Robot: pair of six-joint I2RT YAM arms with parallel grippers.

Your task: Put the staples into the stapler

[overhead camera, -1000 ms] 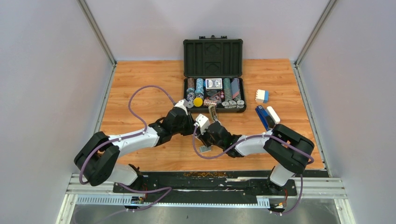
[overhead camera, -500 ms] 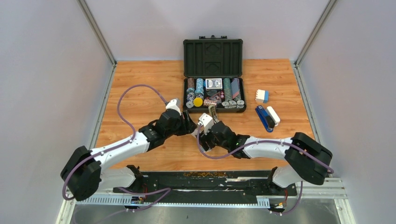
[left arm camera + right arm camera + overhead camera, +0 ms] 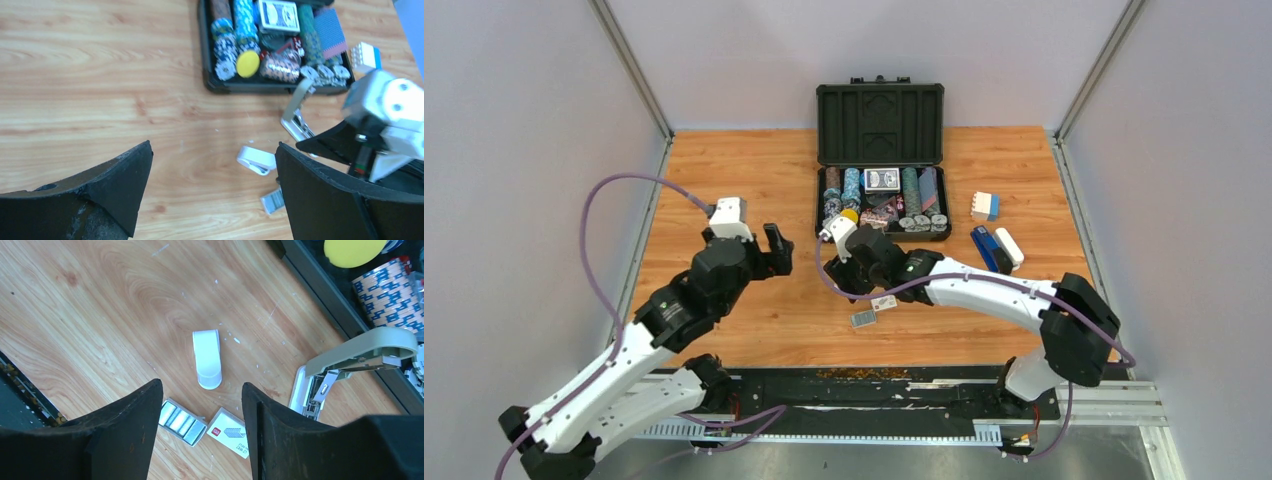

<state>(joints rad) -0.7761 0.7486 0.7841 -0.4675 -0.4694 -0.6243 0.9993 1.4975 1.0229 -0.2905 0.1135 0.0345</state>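
The grey-olive stapler (image 3: 362, 347) lies on the wood with its top arm swung up off the pale base; the left wrist view shows the stapler (image 3: 296, 112) too. The staples (image 3: 182, 422) sit as silvery strips in a small white tray, with the printed sleeve (image 3: 231, 432) next to them. From above, the tray (image 3: 862, 320) and sleeve (image 3: 884, 302) lie just in front of my right gripper (image 3: 861, 280). The right gripper (image 3: 202, 385) hangs open above them, holding nothing. My left gripper (image 3: 781, 252), wide open and empty, is off to the left (image 3: 214, 146).
A small white rounded piece (image 3: 207, 360) lies between stapler and tray. An open black case of poker chips (image 3: 879, 110) stands at the back. A dark blue stapler (image 3: 987, 250), a white bar (image 3: 1009, 247) and a white-blue box (image 3: 984, 205) lie at the right.
Both grippers were nearly shut close together in front of the stapler and have opened. The left arm has swung back to the left. The right gripper has moved up.
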